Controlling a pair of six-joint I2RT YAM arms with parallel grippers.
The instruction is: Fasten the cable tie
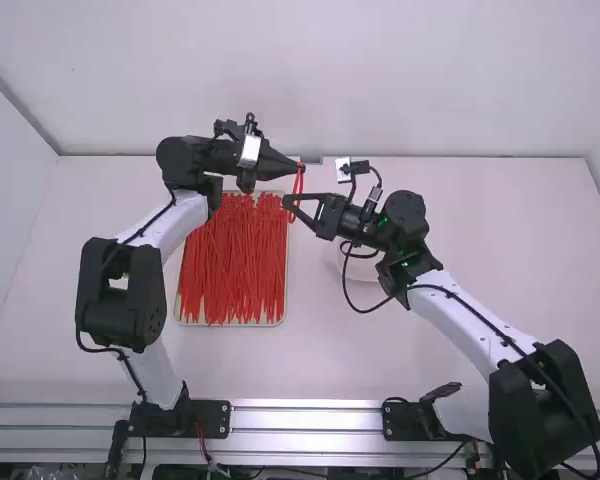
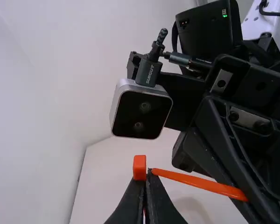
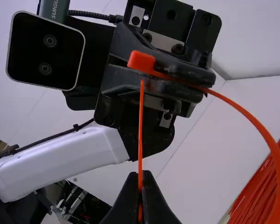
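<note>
Two robot arms meet in the air above the table, near the middle of its far edge, with one red cable tie held between them. The left gripper has its jaws clamped on the tie just beside its square head. The right gripper has its jaws pinched together on the thin tail, which runs straight to the head. The rest of the strap bows out in a loop. Whether the tip has entered the slot cannot be told.

The step in hand appears to be threading the tail through the head. To do it well, the right gripper should line the tail up with the slot and push gently while the left steadies the head. A sideways push could buckle the strap.

Below, toward the table's left side, a tray carries a heap of spare red ties. The grippers sit very close together, so their bodies and wrist cameras crowd the work.
</note>
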